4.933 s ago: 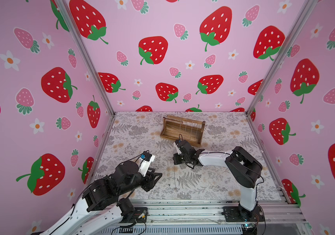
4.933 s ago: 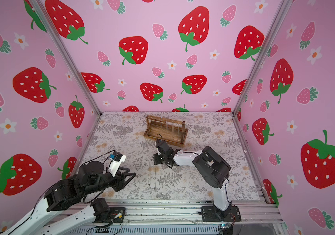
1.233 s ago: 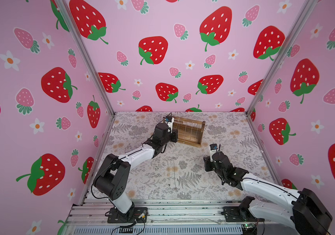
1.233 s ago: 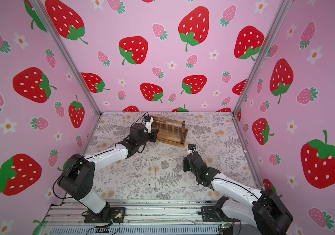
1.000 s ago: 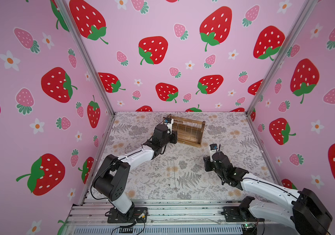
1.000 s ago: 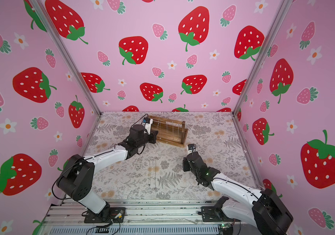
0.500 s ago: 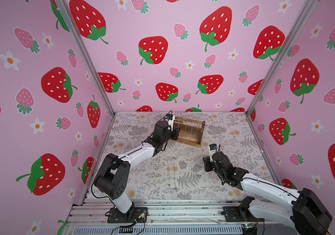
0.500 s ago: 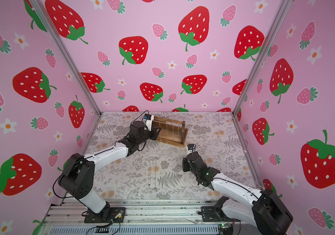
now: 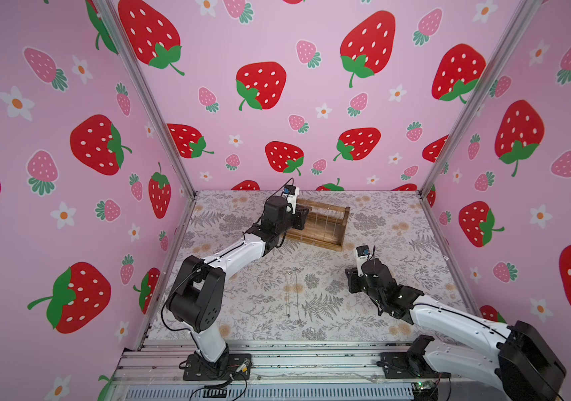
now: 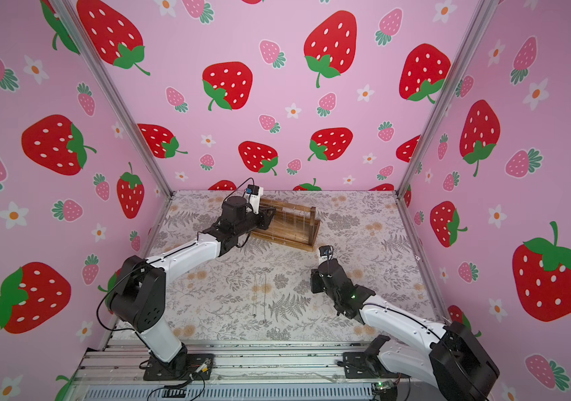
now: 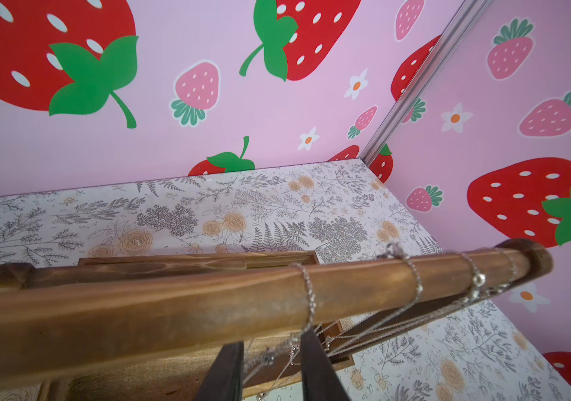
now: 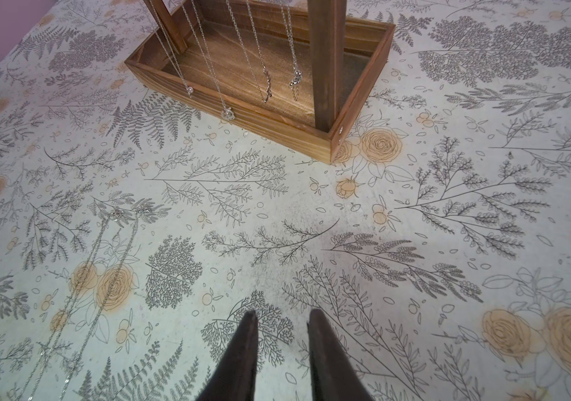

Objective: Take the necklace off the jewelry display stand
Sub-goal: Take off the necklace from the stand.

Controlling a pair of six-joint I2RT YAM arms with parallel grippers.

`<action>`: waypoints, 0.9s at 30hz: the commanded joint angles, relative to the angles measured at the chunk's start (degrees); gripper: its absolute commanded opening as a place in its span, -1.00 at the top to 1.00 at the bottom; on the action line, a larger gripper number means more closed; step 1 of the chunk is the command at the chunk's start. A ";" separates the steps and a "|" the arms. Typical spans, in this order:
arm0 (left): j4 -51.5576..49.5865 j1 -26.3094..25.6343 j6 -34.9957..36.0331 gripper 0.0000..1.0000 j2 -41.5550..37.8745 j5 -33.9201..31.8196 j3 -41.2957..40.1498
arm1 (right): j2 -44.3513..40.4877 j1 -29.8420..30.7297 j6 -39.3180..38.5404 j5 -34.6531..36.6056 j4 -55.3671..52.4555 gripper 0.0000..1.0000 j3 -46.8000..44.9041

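Observation:
The brown wooden jewelry display stand [image 9: 329, 239] [image 10: 294, 239] stands at the back of the table. Several thin silver chains hang from its top bar [image 11: 173, 305]. One necklace [image 11: 309, 291] loops over the bar just above my left gripper [image 11: 270, 343] [image 9: 303, 217], which sits under the bar at the stand's left end. Its jaws are open, with chain strands running between them. My right gripper [image 12: 283, 312] [image 9: 351, 279] hovers open and empty over the table in front of the stand's right end, whose tray base [image 12: 277, 119] shows in the right wrist view.
Two silver chains [image 12: 114, 250] [image 9: 292, 295] lie stretched out on the floral table cover in front of the stand, left of the right gripper. Pink strawberry walls close in the back and both sides.
Five seconds ago the right gripper was low over the table by the laid-out chains and the left arm was folded back; since then the left gripper has reached the stand and the right one has moved off to the right. In the last second the left gripper edged up under the bar.

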 commanded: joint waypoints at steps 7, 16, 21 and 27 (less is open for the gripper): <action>-0.44 0.50 0.11 0.52 0.10 1.47 1.89 | 0.75 -0.39 0.14 -0.17 0.78 0.45 1.01; 0.28 0.59 0.25 0.86 -0.51 1.69 1.10 | 1.02 -0.35 0.05 -0.30 0.86 0.45 1.08; 1.47 0.59 0.75 1.00 -3.22 0.40 -1.30 | 0.92 -0.35 -0.03 -0.44 0.86 0.45 1.08; -9.37 0.76 2.27 1.00 -6.89 -10.41 1.58 | 0.43 -0.37 0.05 -0.51 1.13 0.45 0.81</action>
